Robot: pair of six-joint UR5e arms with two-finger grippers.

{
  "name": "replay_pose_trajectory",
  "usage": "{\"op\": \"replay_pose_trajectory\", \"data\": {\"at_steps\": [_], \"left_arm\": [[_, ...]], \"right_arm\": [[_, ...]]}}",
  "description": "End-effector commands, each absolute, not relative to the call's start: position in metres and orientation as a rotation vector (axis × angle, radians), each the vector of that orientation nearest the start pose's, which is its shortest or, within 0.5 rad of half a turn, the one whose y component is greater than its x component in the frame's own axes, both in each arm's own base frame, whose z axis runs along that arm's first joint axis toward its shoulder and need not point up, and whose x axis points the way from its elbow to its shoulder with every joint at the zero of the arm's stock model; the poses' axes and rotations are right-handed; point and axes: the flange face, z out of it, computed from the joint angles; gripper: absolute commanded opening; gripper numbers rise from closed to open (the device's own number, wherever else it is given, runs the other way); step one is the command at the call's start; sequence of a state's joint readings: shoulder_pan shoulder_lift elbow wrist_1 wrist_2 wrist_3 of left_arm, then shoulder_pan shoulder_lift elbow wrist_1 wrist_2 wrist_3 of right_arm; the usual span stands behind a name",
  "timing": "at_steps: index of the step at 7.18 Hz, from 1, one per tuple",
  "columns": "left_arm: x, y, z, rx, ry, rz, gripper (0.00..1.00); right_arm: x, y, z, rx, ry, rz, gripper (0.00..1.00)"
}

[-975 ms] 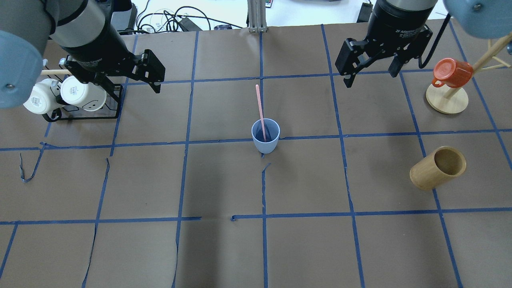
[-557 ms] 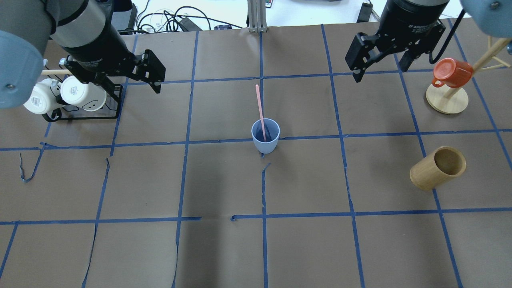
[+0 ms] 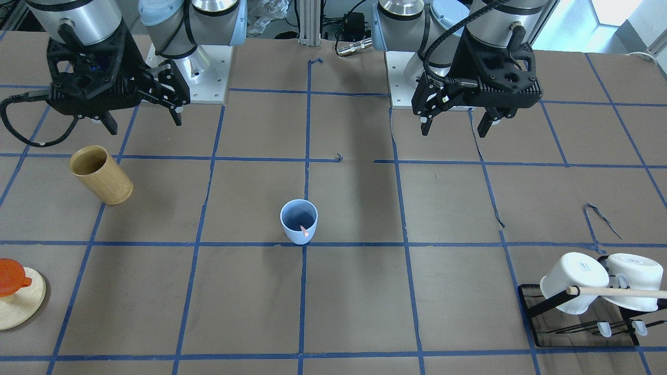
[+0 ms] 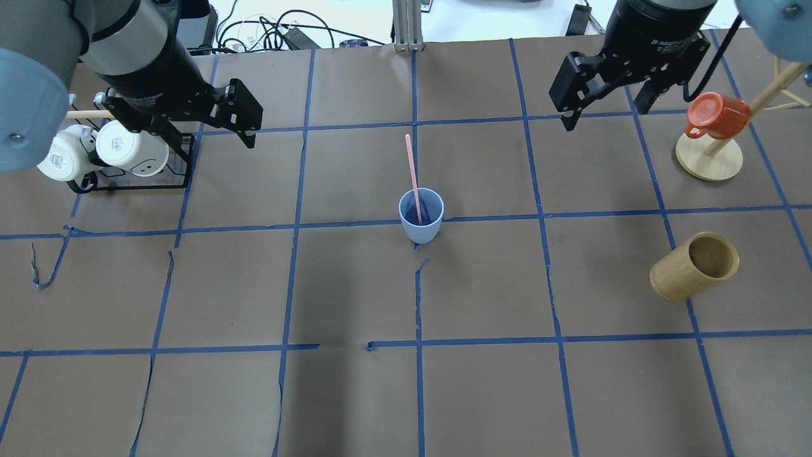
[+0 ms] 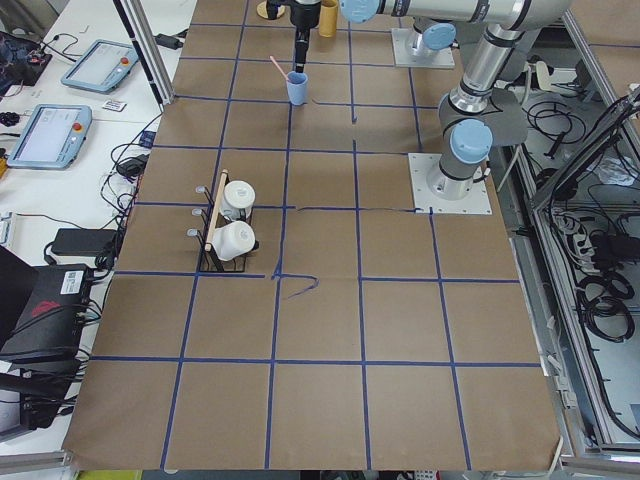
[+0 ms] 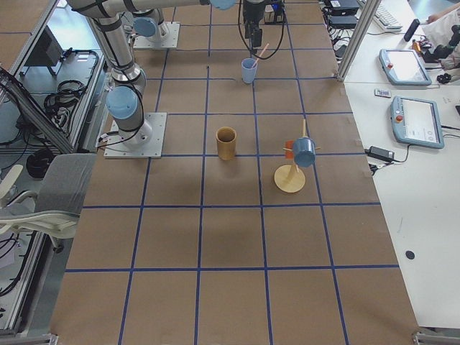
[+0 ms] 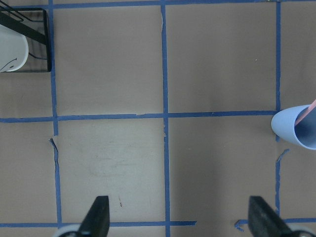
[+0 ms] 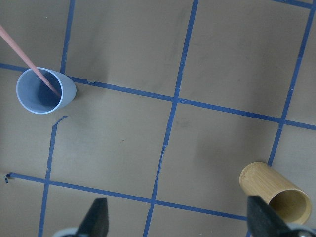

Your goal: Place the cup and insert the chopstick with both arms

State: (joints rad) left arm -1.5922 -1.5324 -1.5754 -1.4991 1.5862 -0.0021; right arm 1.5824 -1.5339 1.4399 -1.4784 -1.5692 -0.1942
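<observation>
— At table centre, item one: cup [image 4: 420, 216], blue, upright, base just beside a tape crossing. Contents?

— Item two: chopstick [image 4: 412, 166], pink, single. Lower end sits inside the cup, shaft rests against the rim, top leans away from the robot. Neither gripper touches either item.

— Left gripper [image 3: 453, 127]?

— Jaws spread wide, nothing between them. Raised above the table [image 4: 355, 292] on its own side, near the white mugs [image 4: 130, 151], well apart from the cup.

— Right gripper [image 3: 145, 121]?

— Matching entry: jaws apart, empty, held high, well apart from the cup. Bamboo cup [image 4: 694, 266] and red mug [image 4: 717, 115] are on that side, neither in contact with it.

— Step in hand?

— Closing step, by my judgement. Cup is placed, chopstick is in, both arms stand clear of the pair. Task reads as all but complete.

— Next move?

— Little is called for, I judge: bring both arms to rest, keeping them high and wide of the chopstick's top. A brush there could tip a cup this light. Whether the lean is acceptable, I cannot tell. If not, one gripper would have to come down over the shaft and close on it above the rim while the other steadies the cup.
</observation>
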Motion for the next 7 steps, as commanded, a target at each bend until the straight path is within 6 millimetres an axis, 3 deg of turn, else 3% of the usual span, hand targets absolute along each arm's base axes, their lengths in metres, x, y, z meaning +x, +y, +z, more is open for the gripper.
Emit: {"op": "replay_pose_trajectory", "data": {"at_steps": [1, 7], "left_arm": [[-0.1422, -0.4824, 0.5119, 0.03, 3.123, -0.166, 1.0], [-0.1414, -0.4826, 0.5119, 0.025, 3.123, -0.166, 1.0]], "right_arm": [[0.1389, -0.5035, 0.5234, -0.317, 3.124, 0.005, 1.0], [0.1389, -0.4957, 0.5329, -0.313, 3.124, -0.02, 1.0]]}}
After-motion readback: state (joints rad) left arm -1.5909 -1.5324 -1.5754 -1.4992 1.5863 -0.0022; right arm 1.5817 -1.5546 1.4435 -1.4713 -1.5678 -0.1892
